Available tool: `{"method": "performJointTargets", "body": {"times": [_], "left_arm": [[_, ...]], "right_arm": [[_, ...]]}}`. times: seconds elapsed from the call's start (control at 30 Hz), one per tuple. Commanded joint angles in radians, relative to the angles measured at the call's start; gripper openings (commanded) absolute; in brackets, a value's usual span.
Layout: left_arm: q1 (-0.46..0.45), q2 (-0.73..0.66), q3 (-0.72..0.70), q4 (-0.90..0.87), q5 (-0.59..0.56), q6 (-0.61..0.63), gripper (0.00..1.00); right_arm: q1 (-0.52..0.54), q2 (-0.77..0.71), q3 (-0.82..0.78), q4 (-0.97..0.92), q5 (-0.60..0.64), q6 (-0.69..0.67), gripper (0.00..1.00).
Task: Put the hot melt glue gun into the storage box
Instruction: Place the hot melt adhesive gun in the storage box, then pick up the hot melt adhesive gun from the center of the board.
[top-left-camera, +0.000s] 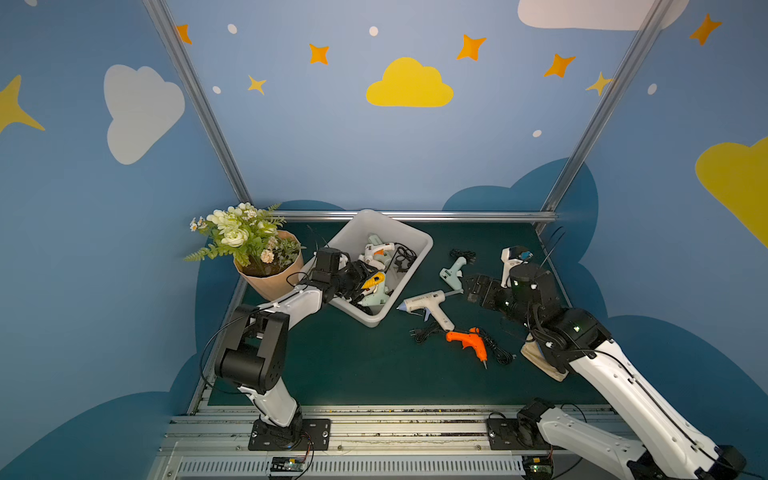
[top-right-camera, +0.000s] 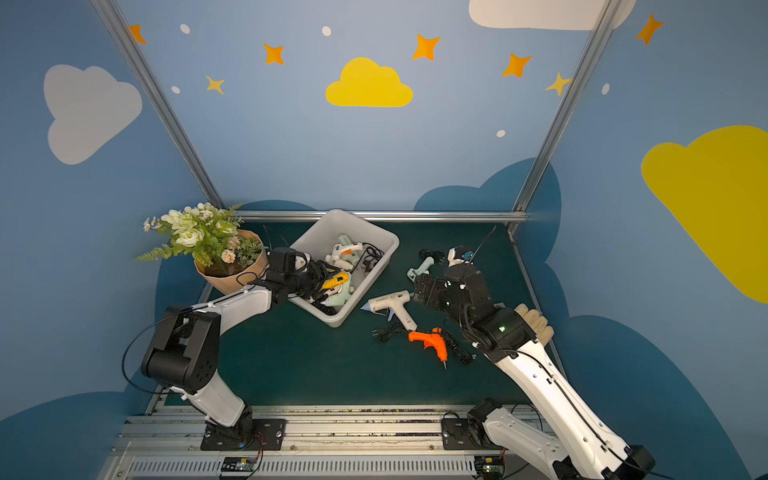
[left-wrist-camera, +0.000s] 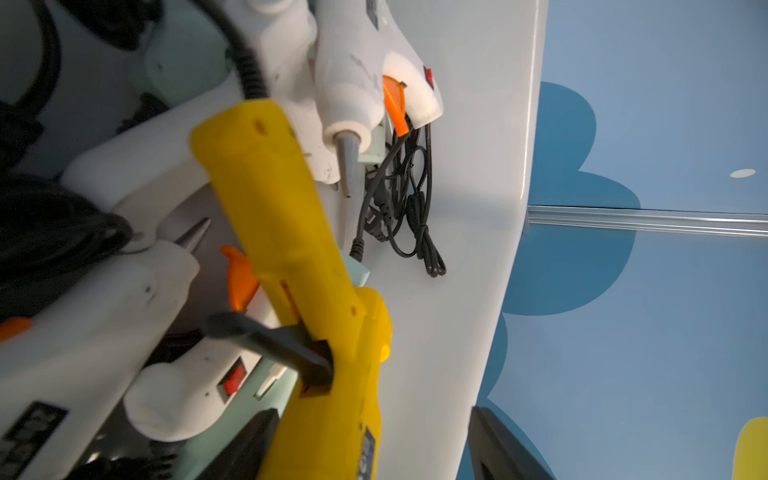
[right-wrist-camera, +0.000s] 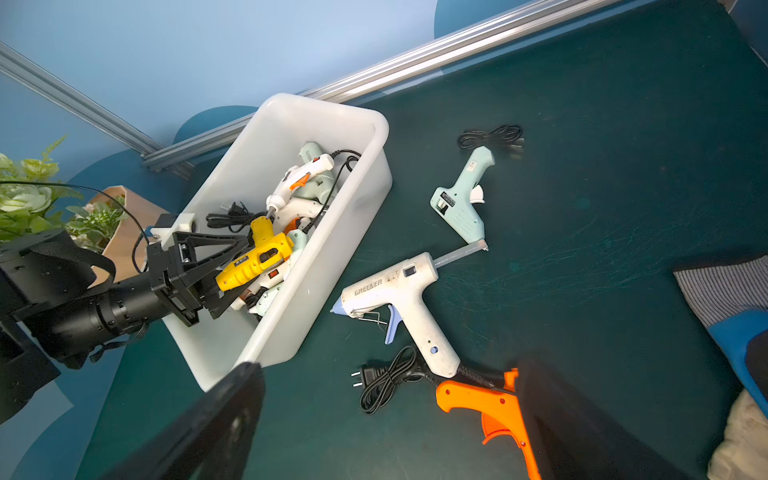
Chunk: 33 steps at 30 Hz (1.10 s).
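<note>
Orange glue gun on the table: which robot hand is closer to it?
Right. The right gripper hovers just past the orange glue gun; the left gripper is farther off, over the storage box.

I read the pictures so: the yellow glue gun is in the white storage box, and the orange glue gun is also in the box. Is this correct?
Not fully. The yellow glue gun is in the storage box, but the orange glue gun is outside it, lying on the green table, apart from the box. Both top views show this.
</note>
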Motion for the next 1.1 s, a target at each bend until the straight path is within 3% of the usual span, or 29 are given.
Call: {"method": "performJointTargets", "body": {"times": [0.0, 0.1, 0.33, 0.57, 0.83, 0.97, 1.07], "left_arm": [[-0.003, -0.078, 0.027, -0.033, -0.034, 0.041, 0.82], [-0.003, -0.151, 0.029, -0.114, -0.104, 0.087, 0.99], [0.001, -0.348, 0.023, -0.312, -0.349, 0.205, 1.0], [0.001, -0.512, 0.01, -0.41, -0.466, 0.283, 1.0], [0.001, -0.623, -0.041, -0.411, -0.451, 0.329, 1.0], [0.002, -0.654, -0.073, -0.394, -0.443, 0.331, 1.0], [0.001, -0.668, -0.085, -0.383, -0.439, 0.334, 1.0]], "right_arm": [[0.007, -0.012, -0.006, -0.014, 0.027, 0.006, 0.98], [0.007, -0.013, -0.003, -0.054, 0.074, 0.036, 0.98], [0.004, -0.012, -0.003, -0.102, 0.125, 0.076, 0.98], [-0.003, -0.012, -0.02, -0.09, 0.135, 0.103, 0.98], [-0.075, 0.076, 0.01, -0.068, -0.021, 0.056, 0.97], [-0.168, 0.2, 0.068, -0.068, -0.213, 0.013, 0.93], [-0.209, 0.297, 0.115, -0.075, -0.24, -0.003, 0.9]]}}
